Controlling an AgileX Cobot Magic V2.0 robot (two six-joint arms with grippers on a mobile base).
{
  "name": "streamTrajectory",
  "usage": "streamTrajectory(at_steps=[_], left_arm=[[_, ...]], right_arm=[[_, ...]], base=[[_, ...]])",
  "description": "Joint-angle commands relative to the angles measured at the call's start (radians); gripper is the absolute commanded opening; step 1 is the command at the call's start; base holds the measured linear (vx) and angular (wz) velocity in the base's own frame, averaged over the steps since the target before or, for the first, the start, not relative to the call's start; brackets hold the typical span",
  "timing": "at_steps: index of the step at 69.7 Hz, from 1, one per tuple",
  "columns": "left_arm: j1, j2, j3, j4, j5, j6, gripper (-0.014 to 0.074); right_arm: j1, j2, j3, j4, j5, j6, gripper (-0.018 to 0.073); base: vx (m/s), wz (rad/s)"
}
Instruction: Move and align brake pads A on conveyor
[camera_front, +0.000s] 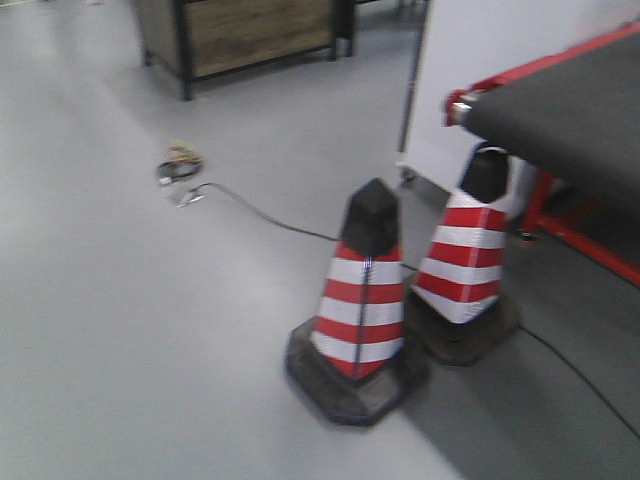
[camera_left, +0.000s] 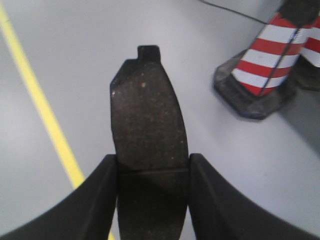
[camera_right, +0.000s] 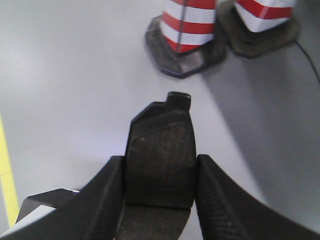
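- Left gripper (camera_left: 152, 167): clenched on a brake pad (camera_left: 147, 115), fingers pressed against its two long edges near the lower end
- Pad pointing forward past the fingertips, speckled dark face towards the camera, small tab at the far end, thin groove across it level with the fingertips
- Under it, well apart: grey floor (camera_left: 75, 45), with a yellow line (camera_left: 40, 105) running along the left
- Right gripper (camera_right: 160, 165): likewise clamped shut on a second brake pad (camera_right: 160, 140), gripped by both side edges, tab end forward
- Both pads held in the air above the floor, neither one on the conveyor (camera_front: 570, 110)
- Conveyor at the upper right of the front view: black belt, red frame edge
- Beside its end, a near cone (camera_front: 362, 290) and a far cone (camera_front: 468, 250), red and white stripes, bases close together
- Across the floor a dark cable (camera_front: 270, 220); far behind, a wooden cabinet (camera_front: 250, 30)
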Motion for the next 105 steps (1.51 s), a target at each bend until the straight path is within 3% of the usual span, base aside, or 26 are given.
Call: streamTrajectory(at_steps=[1, 74, 105], left_arm=[[-0.001, 0.005, -0.025, 0.03, -0.051, -0.008, -0.0006], [-0.001, 0.005, -0.025, 0.03, -0.051, -0.008, -0.0006], [-0.001, 0.005, -0.025, 0.031, -0.051, -0.008, -0.0006]], right_arm=[[0.0, 0.002, -0.027, -0.001, -0.058, 0.001, -0.0007], [0.0, 0.002, -0.027, 0.003, -0.031, 0.001, -0.0007], [0.0, 0.002, -0.027, 0.002, 0.074, 0.001, -0.0007]], base=[[0.3, -0.83], [0.31, -0.76], [0.41, -0.29]])
